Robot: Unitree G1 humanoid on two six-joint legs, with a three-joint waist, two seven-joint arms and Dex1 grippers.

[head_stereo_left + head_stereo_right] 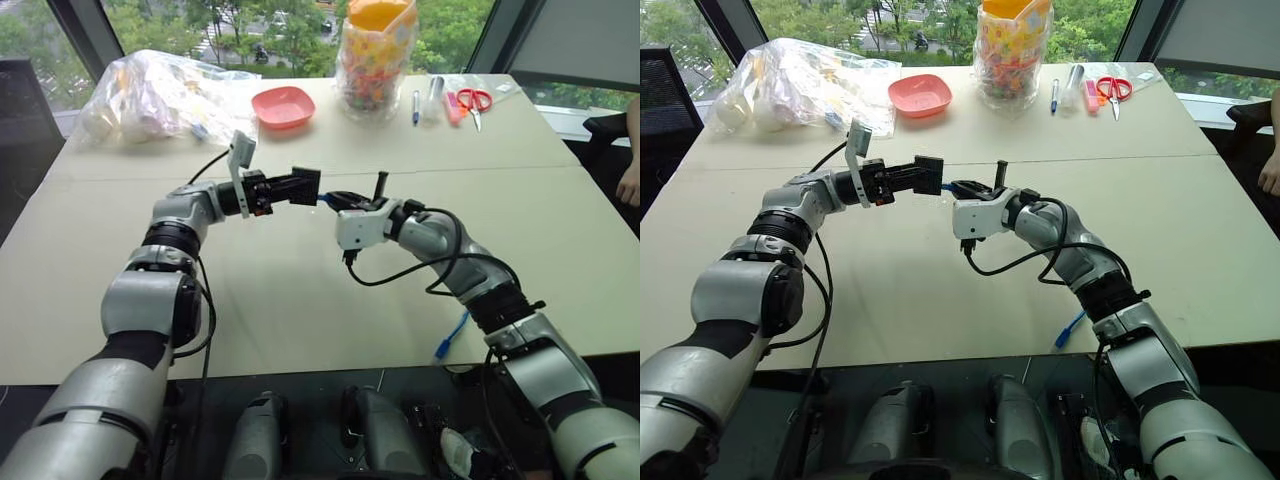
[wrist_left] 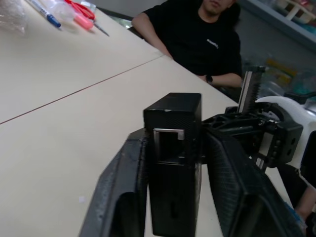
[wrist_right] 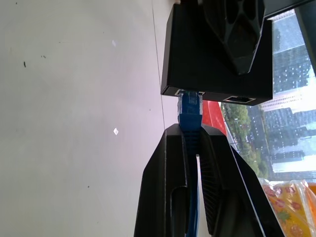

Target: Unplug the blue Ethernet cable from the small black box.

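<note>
1. You see a wide beige desk [image 1: 300, 300] standing before big windows with green trees outside; a thin seam runs across the top from side to side.
2. I can read no brand, label or writing on anything here.
3. Along the far edge of the desk you can count one clear plastic bag [image 1: 160, 95] with pale things near the far left corner, one pink bowl [image 1: 283, 105] beside it, one bag of colourful sweets [image 1: 375, 55] with an orange top at the middle, then two pens [image 1: 424, 100], one pink marker [image 1: 452, 105] and one pair of red-handled scissors [image 1: 476, 102] toward the far right corner.
4. A person in a black shirt [image 2: 202, 34] sits at the right edge of the desk, with a forearm resting on it.
5. The left gripper [image 2: 177, 163] is clamped on the small black box [image 2: 174, 143] and holds it in the air above the middle of the desk, one finger on each flat side; an open port faces the wrist camera.
6. The right gripper [image 3: 190, 143] has its fingers pressed together on the blue Ethernet cable [image 3: 190, 111], just behind the plug.
7. The plug sits at the port in the edge of the box; I cannot tell if it is fully inside.
8. The other end of the cable lies on the desk close to the near edge, at the right.
</note>
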